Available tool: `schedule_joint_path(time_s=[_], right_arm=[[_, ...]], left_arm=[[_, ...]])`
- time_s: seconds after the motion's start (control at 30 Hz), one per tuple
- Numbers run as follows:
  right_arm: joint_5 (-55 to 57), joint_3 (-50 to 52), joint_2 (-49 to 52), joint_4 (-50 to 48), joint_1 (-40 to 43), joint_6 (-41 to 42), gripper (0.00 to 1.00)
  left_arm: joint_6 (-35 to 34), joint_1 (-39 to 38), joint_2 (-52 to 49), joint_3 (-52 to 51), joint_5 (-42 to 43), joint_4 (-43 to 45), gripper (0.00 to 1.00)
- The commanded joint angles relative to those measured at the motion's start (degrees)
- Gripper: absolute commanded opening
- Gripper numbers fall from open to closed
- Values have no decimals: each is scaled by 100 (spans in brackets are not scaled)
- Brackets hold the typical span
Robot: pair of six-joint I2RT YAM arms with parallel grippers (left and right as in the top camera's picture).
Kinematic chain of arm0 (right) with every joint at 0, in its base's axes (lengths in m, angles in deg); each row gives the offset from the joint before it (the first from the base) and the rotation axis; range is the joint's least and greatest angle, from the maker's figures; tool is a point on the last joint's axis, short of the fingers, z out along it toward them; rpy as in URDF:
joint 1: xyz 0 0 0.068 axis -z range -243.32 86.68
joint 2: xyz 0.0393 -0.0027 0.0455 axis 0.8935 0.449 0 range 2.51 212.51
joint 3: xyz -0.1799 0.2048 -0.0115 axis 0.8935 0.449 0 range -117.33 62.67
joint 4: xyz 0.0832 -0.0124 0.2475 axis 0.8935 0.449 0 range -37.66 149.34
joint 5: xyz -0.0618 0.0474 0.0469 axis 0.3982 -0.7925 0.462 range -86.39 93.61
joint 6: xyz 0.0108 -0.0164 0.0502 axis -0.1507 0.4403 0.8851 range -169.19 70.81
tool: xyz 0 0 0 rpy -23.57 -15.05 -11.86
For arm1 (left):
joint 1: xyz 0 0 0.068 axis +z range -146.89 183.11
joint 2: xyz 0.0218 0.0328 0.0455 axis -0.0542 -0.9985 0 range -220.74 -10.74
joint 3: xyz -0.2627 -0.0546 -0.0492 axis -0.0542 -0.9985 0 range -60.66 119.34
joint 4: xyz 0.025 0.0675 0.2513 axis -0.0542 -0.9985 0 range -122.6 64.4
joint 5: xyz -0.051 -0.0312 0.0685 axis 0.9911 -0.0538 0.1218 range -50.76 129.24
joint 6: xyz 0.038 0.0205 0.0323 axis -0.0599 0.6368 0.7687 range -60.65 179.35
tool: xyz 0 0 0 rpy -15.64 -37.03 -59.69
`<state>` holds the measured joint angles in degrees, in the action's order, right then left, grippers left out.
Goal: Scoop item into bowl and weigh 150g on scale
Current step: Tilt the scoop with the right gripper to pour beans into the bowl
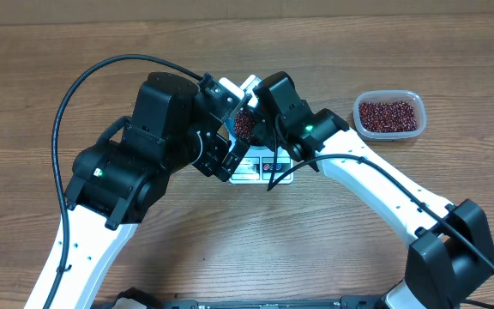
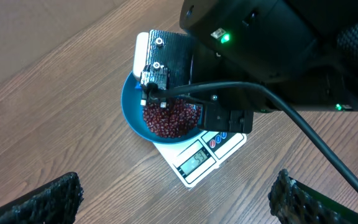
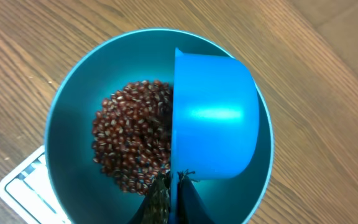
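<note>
Blue bowl of beans on scale; scoop tipped over bowl, clamped in right gripper; left gripper wide open, empty.

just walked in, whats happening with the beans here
The right end effector is shut on a small blue scoop, tipped on its side over the blue bowl. The bowl sits on the white scale and already holds a pile of red-brown beans. The left end effector hangs open above, holding nothing. A clear tub with more beans stands off to the side.

Wooden table: scale, bean tub.
</note>
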<state>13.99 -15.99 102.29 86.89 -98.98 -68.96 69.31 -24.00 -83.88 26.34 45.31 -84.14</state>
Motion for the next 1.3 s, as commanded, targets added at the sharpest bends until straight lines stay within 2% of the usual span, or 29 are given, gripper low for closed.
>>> schedule_joint_path(time_s=[0.0,0.37,0.67,0.8,1.27], right_arm=[[352,-205,-238,-59,-42,-22,4],[496,-205,-345,-170,-66,-20,4],[-286,-205,-789,-188,-59,24,4],[-289,-205,-1001,-278,-59,39,4],[1572,-205,-1075,-879,50,313,4]], left_arm=[[-83,9,7,122,103,7,100],[-83,9,7,122,103,7,100],[-83,9,7,122,103,7,99],[-83,9,7,122,103,7,100],[-83,9,7,122,103,7,100]])
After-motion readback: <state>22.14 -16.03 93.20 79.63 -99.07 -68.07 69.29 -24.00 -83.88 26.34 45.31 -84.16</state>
